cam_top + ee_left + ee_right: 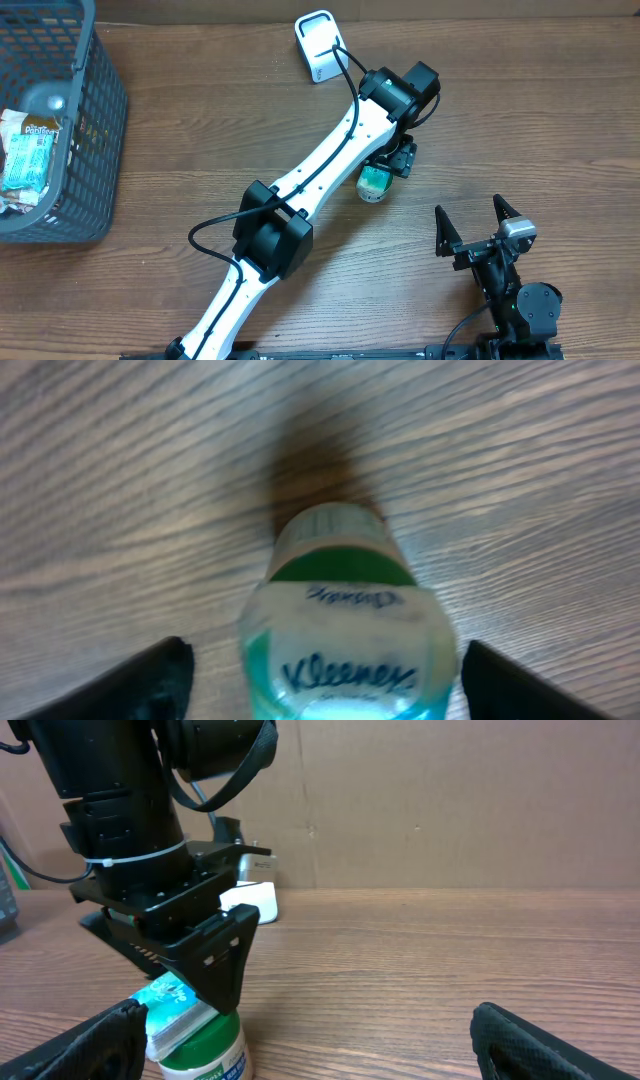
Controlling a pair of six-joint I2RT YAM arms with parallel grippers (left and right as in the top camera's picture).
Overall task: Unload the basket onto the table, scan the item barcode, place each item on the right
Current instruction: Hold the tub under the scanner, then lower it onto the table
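One tissue pack, one wipes canister [374,183], one scanner [320,45], one basket [100,120], two pincers (left pincer [320,678], right pincer [468,207])

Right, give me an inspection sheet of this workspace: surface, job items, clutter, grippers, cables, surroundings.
Surface: wooden table, brown grain.
Job's things: Kleenex tissue pack on top of a canister on the table under the left gripper; white scanner at the far edge, apart from it.
Clutter: grey basket at the left, snack packets inside.
Grippers: left gripper open, a finger on each side of the tissue pack with gaps; right gripper open, holding nothing.
Cables: black cable runs past the scanner to the left arm's wrist.
Surroundings: cardboard wall behind the table.
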